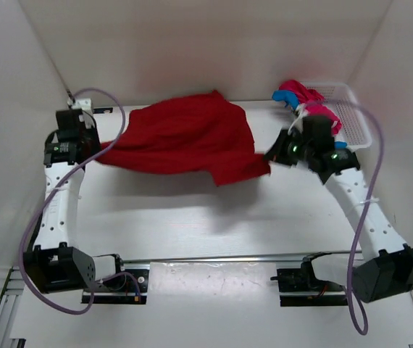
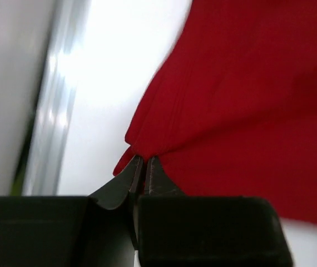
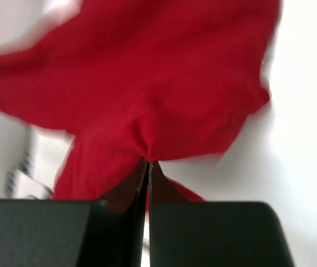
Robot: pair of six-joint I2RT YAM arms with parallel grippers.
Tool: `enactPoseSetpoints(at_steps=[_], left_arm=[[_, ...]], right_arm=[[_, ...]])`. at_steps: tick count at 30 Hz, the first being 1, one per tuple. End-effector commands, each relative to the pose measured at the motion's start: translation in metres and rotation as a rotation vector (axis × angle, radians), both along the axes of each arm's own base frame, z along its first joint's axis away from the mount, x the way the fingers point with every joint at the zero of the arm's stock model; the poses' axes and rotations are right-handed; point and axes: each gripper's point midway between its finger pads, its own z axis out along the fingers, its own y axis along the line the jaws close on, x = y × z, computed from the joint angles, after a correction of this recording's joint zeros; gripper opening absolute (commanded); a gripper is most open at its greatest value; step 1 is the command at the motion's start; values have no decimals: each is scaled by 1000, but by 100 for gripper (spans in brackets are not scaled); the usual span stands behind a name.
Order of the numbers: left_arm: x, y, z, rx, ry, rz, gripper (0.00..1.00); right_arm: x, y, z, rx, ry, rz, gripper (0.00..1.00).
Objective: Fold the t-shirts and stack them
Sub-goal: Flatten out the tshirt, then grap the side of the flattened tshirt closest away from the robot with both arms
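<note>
Dark red t-shirt [image 1: 185,138] stretched btwn left gripper [image 2: 143,162] & right gripper [image 3: 147,163], both raised, reaching fwd, each pinching an edge (jaws tight).

One dark red t-shirt [image 1: 185,138] at mid-frame; one pink t-shirt [image 1: 302,94], one blue t-shirt [image 1: 280,98] and one white basket [image 1: 356,112] at upper right; two arms, left arm [image 1: 58,210] and right arm [image 1: 366,210]; one table [image 1: 214,225].

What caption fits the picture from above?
Left gripper and right gripper hold the dark red t-shirt spread between them over the table.
</note>
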Motion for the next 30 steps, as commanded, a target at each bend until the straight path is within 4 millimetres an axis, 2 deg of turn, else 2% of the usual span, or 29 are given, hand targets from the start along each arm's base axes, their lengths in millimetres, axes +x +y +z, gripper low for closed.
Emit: enactPoseSetpoints(at_steps=[1,2,3,5,6,10,13,16,20,25,29,30], left_arm=[[-48,4,-52,15,192,42,11],[-58,5,-64,18,231,49,11],[-75,3,-88,13,293,47,11],[-96,7,-112,34,362,73,11],[-112,7,-134,38,418,78,11],[-150,12,-175,68,533,107,11],[-170,17,-196,90,584,134,11],[-180,21,-201,106,597,158,11],[-191,29,-196,112,580,209,11],[-205,40,-198,129,587,272,11],[-205,37,-197,103,584,264,11],[-200,38,-192,104,578,264,11]], right_arm=[[-52,-8,-65,-64,153,-29,0],[-71,-4,-71,-61,151,-9,0],[-90,-7,-110,-93,236,-4,0],[-124,1,-134,-80,296,24,0],[-145,-3,-169,-107,381,28,0],[-194,-3,-213,-126,484,62,0],[-214,-4,-233,-138,548,60,0],[-221,-5,-240,-154,565,66,0],[-225,-5,-242,-172,565,83,0],[-231,-3,-244,-185,585,110,0],[-203,3,-219,-215,465,101,0],[-185,7,-204,-221,428,81,0]])
